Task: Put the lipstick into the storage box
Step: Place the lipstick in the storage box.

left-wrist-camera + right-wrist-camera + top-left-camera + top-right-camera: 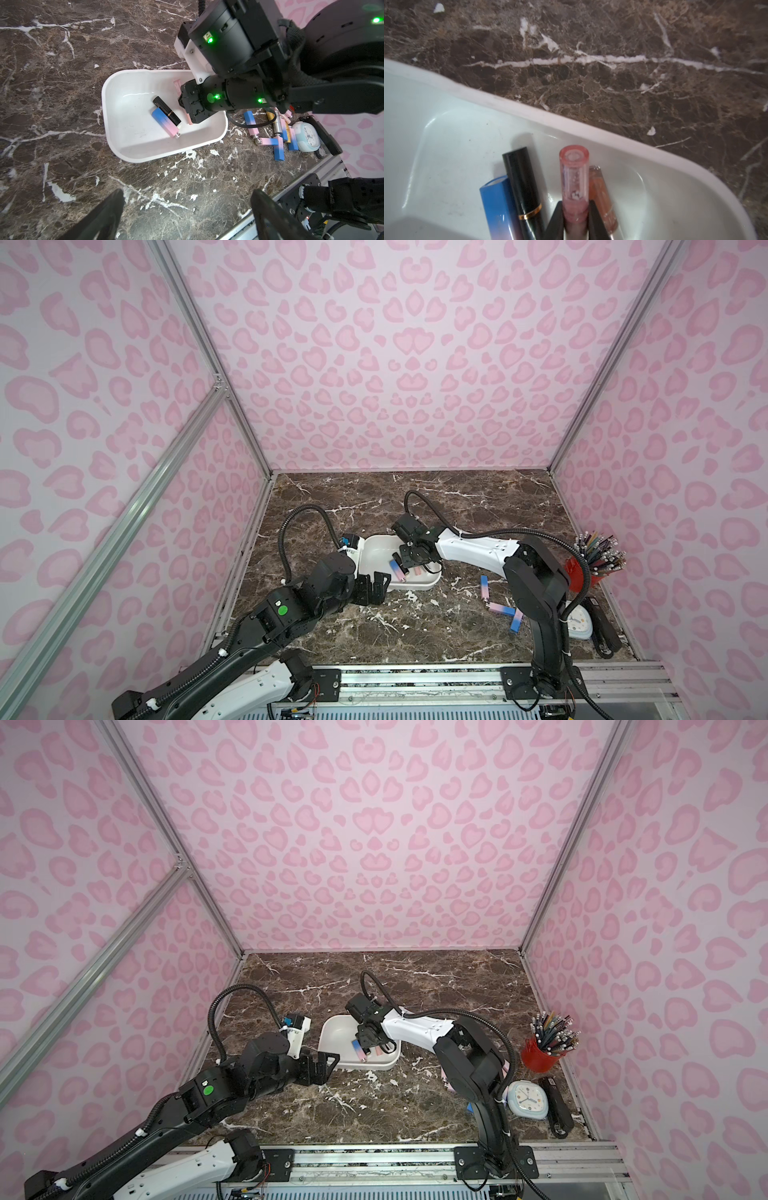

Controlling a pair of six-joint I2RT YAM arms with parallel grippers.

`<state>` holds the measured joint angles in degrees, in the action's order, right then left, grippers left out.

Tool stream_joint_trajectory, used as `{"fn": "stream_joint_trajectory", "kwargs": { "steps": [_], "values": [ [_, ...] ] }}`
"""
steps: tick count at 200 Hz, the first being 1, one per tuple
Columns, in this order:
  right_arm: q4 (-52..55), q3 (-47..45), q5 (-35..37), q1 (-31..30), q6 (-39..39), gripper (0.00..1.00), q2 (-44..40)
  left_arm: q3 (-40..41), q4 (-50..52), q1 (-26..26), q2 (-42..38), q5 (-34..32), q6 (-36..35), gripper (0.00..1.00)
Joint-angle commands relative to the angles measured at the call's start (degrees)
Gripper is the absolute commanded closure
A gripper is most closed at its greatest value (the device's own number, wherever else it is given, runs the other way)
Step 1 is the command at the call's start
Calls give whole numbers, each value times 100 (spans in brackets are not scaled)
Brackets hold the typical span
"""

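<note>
Right gripper point(576, 205) clamped on pink translucent lipstick point(574, 170), lengthwise straight ahead, over storage box point(571, 122) floor; left gripper point(187, 207) splayed, empty.

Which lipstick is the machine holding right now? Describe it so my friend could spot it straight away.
Find the white storage box in the middle of the brown marble table. Inside it, the right tool pinches one of four tubes. It is the clear pink tube, see-through, unlike the black lipstick, the blue-and-pink lipstick and the peach tube beside it.
</note>
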<state>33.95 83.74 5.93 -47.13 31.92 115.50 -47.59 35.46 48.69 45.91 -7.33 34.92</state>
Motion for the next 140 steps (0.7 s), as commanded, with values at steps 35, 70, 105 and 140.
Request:
{"fn": "stream_joint_trajectory", "kwargs": {
  "steps": [35,70,105,140],
  "values": [
    [86,-219,117,-6,-108,67,-585,-100,-76,-15,175,27,-46,2],
    [344,-565,549,77,-217,63,-1410,-161,-175,-12,475,241,-134,2],
    [400,-1511,760,769,-174,63,-2278,-247,-455,-12,856,618,-186,2],
    [247,-2743,734,1877,-90,63,-3107,-397,-736,-7,1270,887,-209,2]
  ]
}}
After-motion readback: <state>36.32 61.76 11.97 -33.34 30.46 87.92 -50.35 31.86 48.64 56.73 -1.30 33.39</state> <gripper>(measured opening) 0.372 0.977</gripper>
